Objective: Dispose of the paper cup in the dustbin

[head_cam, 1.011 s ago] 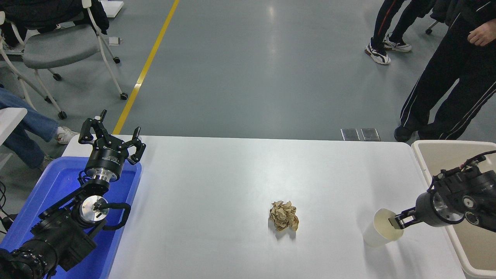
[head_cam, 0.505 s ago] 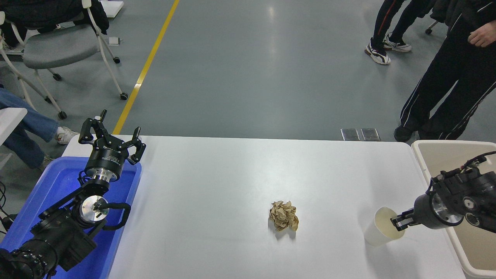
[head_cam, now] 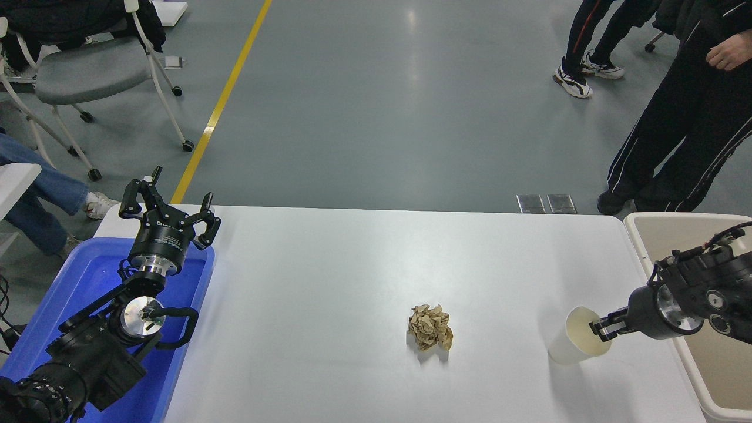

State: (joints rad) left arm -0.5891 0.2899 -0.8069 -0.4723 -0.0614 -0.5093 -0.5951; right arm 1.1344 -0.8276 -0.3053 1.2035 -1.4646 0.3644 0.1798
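Observation:
The paper cup (head_cam: 573, 343) is white with a cream inside and hangs tilted, its mouth turned right and up, just above the table near its right edge. My right gripper (head_cam: 600, 326) comes in from the right edge and is shut on the cup's rim, one finger inside the mouth. The dustbin (head_cam: 646, 232), a beige rectangular bin, stands just past the table's right edge, right of the cup. My left gripper (head_cam: 170, 202) is parked open at the lower left.
A crumpled brown paper ball (head_cam: 430, 327) lies mid-table, left of the cup. A bright blue tub (head_cam: 70, 294) sits under the left arm. People stand at the top right, another sits at the left by a wheeled chair (head_cam: 88, 67).
My right gripper has lifted the paper cup slightly, up and away from me, and the cup's shadow has parted from its base. The left arm has not moved.

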